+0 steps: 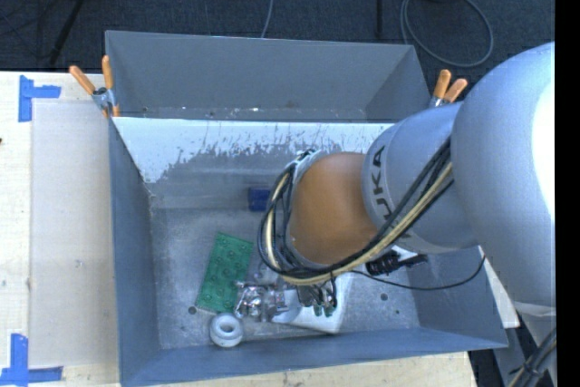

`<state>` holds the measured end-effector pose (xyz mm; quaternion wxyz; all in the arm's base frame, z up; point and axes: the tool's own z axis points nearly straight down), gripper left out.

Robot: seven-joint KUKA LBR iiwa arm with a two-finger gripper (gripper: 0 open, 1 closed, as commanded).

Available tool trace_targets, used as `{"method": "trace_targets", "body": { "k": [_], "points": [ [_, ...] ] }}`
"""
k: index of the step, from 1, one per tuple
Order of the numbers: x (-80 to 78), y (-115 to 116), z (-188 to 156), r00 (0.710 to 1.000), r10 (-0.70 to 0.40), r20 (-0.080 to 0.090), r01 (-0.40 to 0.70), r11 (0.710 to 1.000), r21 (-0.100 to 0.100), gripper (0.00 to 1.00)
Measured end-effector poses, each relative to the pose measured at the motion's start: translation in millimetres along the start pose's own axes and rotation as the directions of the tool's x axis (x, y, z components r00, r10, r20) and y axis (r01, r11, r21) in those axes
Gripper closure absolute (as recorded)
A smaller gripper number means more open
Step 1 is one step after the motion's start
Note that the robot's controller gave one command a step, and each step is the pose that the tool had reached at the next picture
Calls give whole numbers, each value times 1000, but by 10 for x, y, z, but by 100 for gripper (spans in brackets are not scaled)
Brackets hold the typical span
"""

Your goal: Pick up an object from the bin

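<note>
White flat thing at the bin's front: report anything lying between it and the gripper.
Nothing visible does. The gripper is down right at the white thing. The green board and white ring lie beside the gripper on the view's left, not between. The arm hides part of the white thing.

Circuit board (225,272) left of end effector (267,302), ring (227,331) before board

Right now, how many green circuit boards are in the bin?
1. The green circuit board lies flat on the bin floor, front left, next to a white ring. More could be hidden under the arm.
</note>
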<state>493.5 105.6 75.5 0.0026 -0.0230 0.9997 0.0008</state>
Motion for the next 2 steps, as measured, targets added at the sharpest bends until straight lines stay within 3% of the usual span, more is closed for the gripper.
{"method": "trace_targets", "body": {
  "k": [1, 2],
  "points": [
    [155, 134, -909, 1000, 2, 0, -2, 1000, -1, 100],
    [134, 113, -1624, 1000, 12, 2, -12, 1000, 0, 100]
  ]
}}
